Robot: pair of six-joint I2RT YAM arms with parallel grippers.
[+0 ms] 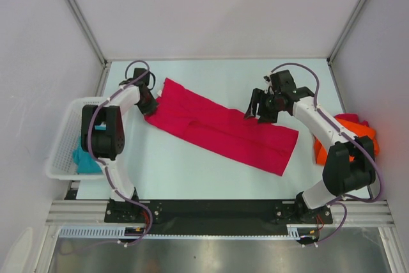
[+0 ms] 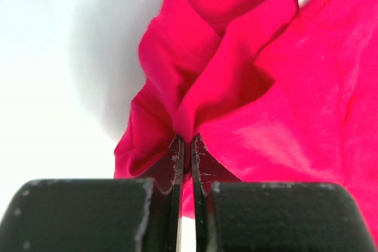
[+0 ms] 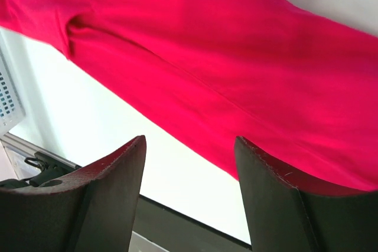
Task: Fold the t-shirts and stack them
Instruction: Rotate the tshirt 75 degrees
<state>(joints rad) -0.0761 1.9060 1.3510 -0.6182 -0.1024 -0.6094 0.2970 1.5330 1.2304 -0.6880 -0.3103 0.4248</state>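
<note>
Three t-shirts: the crimson-pink t-shirt [image 1: 223,129] lies mid-bench as a long strip from 10 to 4 o'clock. The left tool [image 2: 186,146] is clenched on its 10 o'clock end (cloth bunched there), and the right tool [image 3: 189,143] hangs released above it. The orange t-shirt [image 1: 319,155] sits at 3 o'clock, the teal t-shirt [image 1: 82,156] in the basket [image 1: 61,135] at 9.

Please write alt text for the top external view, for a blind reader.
A crimson-pink t-shirt lies spread diagonally on the table, the left gripper shut on its left end and the right gripper open over its far edge. An orange t-shirt is bunched at the right edge; a teal t-shirt sits in a white basket at the left.
</note>
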